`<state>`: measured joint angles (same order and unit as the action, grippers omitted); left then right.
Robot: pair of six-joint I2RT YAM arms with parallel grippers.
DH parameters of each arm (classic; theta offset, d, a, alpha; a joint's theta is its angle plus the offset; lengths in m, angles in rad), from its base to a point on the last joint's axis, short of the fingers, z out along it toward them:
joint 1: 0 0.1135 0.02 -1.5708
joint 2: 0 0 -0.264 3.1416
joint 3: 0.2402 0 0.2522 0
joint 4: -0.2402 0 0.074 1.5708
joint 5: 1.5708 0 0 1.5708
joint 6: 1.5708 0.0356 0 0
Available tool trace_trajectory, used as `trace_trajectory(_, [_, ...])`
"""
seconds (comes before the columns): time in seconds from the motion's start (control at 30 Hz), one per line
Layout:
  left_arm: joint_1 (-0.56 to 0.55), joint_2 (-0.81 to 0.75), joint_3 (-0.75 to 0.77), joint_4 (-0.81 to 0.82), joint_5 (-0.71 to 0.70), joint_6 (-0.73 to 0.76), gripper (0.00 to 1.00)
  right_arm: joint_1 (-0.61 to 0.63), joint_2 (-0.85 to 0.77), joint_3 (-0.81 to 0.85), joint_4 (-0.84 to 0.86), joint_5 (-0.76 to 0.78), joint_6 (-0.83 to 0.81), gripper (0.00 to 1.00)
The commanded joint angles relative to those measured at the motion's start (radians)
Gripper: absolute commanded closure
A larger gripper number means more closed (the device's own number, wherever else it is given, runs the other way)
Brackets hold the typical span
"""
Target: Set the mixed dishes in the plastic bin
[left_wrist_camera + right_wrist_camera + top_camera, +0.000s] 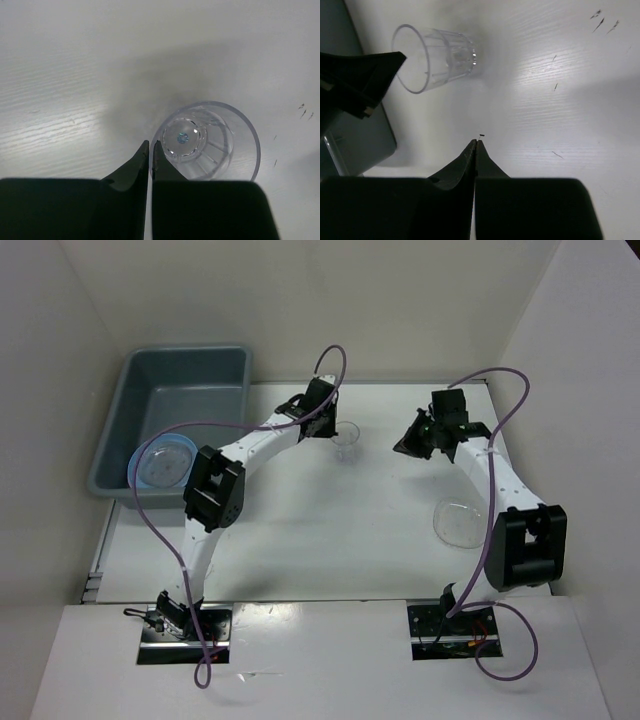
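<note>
The left fingers (135,167) are sitting pressed together with only a hairline slit between them. Their tips are meeting the rim of the small clear cup (210,140), and I cannot tell whether its thin wall is caught in that slit. The cup is standing upright on the tabletop (330,530), a little to the right of the plastic bin (185,400) and outside it.

The step in hand looks to be taking the cup. To my mind a sure nip on one wall is what is needed, gentle because clear plastic is likely slick. It then wants a straight lift before swinging over the bin's right rim and a low release clear of the blue plate (160,462) at the bin's near end.

The right fingers (462,162) are closed on nothing, further right of the bin.
</note>
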<state>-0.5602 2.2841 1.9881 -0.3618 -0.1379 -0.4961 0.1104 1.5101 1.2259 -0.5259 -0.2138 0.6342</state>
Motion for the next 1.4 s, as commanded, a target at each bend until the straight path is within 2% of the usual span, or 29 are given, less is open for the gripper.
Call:
trace_trajectory(0.0, [-0.003, -0.173, 0.089, -0.018, -0.041, 0.031, 1.00, -0.008, -0.042, -0.026, 0.027, -0.031, -0.004, 1.00])
trace_trajectory(0.17, [0.037, -0.310, 0.117, -0.055, -0.244, 0.059, 1.00, -0.008, -0.071, -0.060, 0.076, -0.078, 0.005, 1.00])
trace_trajectory(0.3, [0.198, -0.461, 0.022, -0.068, -0.327, 0.042, 1.00, -0.008, -0.103, -0.089, 0.076, -0.087, -0.005, 0.99])
trace_trajectory(0.33, [0.283, -0.477, 0.000, -0.068, -0.327, 0.033, 1.00, -0.008, -0.122, -0.089, 0.076, -0.087, -0.017, 0.99])
trace_trajectory(0.4, [0.368, -0.497, -0.041, -0.068, -0.299, 0.022, 1.00, -0.008, -0.136, -0.089, 0.076, -0.098, -0.027, 0.99])
trace_trajectory(0.43, [0.444, -0.497, -0.041, -0.068, -0.283, 0.022, 1.00, -0.008, -0.148, -0.098, 0.066, -0.098, -0.036, 0.99])
trace_trajectory(0.57, [0.564, -0.433, -0.051, -0.078, -0.239, 0.022, 1.00, -0.008, -0.182, -0.098, 0.046, -0.098, -0.047, 0.99])
trace_trajectory(0.67, [0.615, -0.352, -0.042, -0.068, -0.239, 0.031, 1.00, -0.008, -0.203, -0.108, 0.037, -0.098, -0.056, 0.99])
trace_trajectory(1.0, [0.626, -0.019, 0.120, -0.086, -0.348, 0.050, 0.99, -0.017, -0.303, -0.216, -0.029, -0.063, -0.037, 0.96])
trace_trajectory(1.13, [0.626, 0.043, 0.132, -0.097, -0.348, 0.036, 0.97, -0.084, -0.341, -0.217, -0.066, -0.030, -0.037, 0.93])
trace_trajectory(1.17, [0.626, 0.043, 0.132, -0.097, -0.338, 0.027, 0.96, -0.106, -0.341, -0.207, -0.066, -0.030, -0.037, 0.91])
trace_trajectory(1.23, [0.626, 0.066, 0.132, -0.097, -0.327, 0.016, 0.86, -0.164, -0.341, -0.192, -0.075, -0.012, -0.048, 0.74])
trace_trajectory(1.27, [0.626, 0.066, 0.132, -0.097, -0.327, 0.016, 0.78, -0.181, -0.315, -0.183, -0.075, -0.003, -0.048, 0.71])
trace_trajectory(1.33, [0.626, 0.066, 0.114, -0.086, -0.304, 0.016, 0.59, -0.227, -0.277, -0.154, -0.075, 0.045, -0.076, 0.56])
trace_trajectory(1.37, [0.626, 0.057, 0.113, -0.074, -0.304, 0.016, 0.53, -0.241, -0.227, -0.126, -0.075, 0.056, -0.085, 0.56])
